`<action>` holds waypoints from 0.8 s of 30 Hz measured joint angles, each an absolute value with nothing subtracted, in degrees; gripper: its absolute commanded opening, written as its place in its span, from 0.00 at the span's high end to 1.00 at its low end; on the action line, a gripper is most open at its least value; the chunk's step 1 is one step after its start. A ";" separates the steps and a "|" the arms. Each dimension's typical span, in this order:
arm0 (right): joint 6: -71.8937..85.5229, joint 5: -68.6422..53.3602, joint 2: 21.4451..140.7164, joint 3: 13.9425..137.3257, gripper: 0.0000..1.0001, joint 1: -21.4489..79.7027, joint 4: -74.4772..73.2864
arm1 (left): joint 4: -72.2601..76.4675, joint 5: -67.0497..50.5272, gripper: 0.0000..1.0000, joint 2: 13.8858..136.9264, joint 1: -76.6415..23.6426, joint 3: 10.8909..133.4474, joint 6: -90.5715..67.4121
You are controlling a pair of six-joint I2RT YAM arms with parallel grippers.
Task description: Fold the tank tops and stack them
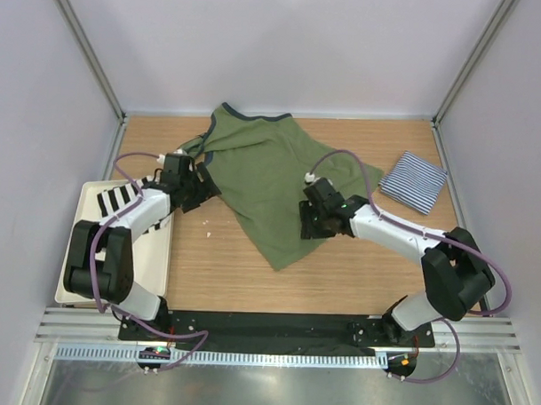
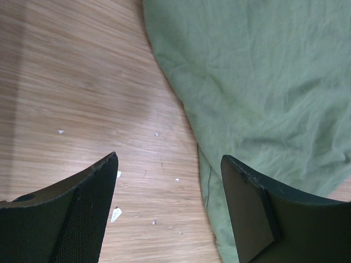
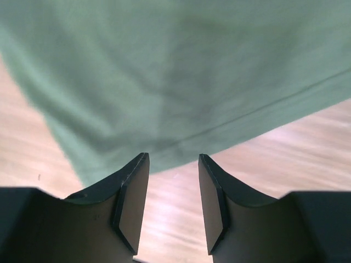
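The olive green tank top (image 1: 271, 180) lies spread and rumpled across the middle of the table, its navy-trimmed neck toward the back. The striped tank top (image 1: 413, 181) rests folded at the back right. My left gripper (image 1: 204, 189) hovers open at the green top's left edge; in the left wrist view the cloth (image 2: 263, 82) runs under the right finger, and bare wood shows between the left gripper's (image 2: 169, 159) jaws. My right gripper (image 1: 310, 223) stands open over the top's lower right part. In the right wrist view the hem (image 3: 164, 66) lies just ahead of the right gripper's (image 3: 173, 159) empty jaws.
A white tray (image 1: 82, 249) sits at the table's left edge with a black-and-white striped item (image 1: 120, 197) on it. Grey walls enclose the table on three sides. Small white crumbs (image 2: 116, 213) dot the wood near the left gripper.
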State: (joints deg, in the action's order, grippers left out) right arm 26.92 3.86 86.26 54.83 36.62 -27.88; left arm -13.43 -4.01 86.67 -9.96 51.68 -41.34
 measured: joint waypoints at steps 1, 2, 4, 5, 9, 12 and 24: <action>26.70 3.68 85.95 54.30 0.52 38.98 -28.29 | -13.13 -3.99 0.24 86.67 -9.96 51.20 -41.32; 26.59 3.68 85.86 54.26 0.51 41.25 -28.49 | -13.06 -3.92 0.24 86.67 -9.96 50.87 -41.32; 26.41 3.62 85.84 54.39 0.49 45.04 -28.05 | -12.62 -3.68 0.24 86.61 -9.96 50.52 -41.32; 26.33 3.62 85.86 54.48 0.49 46.65 -28.01 | -12.27 -3.57 0.24 86.50 -9.96 50.37 -41.32; 26.17 3.77 87.22 56.07 0.45 51.18 -28.16 | -10.50 -2.81 0.24 85.23 -9.96 48.93 -41.32; 25.96 3.97 90.06 57.74 0.45 54.08 -27.75 | -9.13 -2.55 0.24 84.40 -9.96 47.86 -41.32; 25.04 5.21 95.31 57.98 0.72 56.77 -27.92 | -6.96 -3.01 0.26 85.38 -10.00 47.59 -41.34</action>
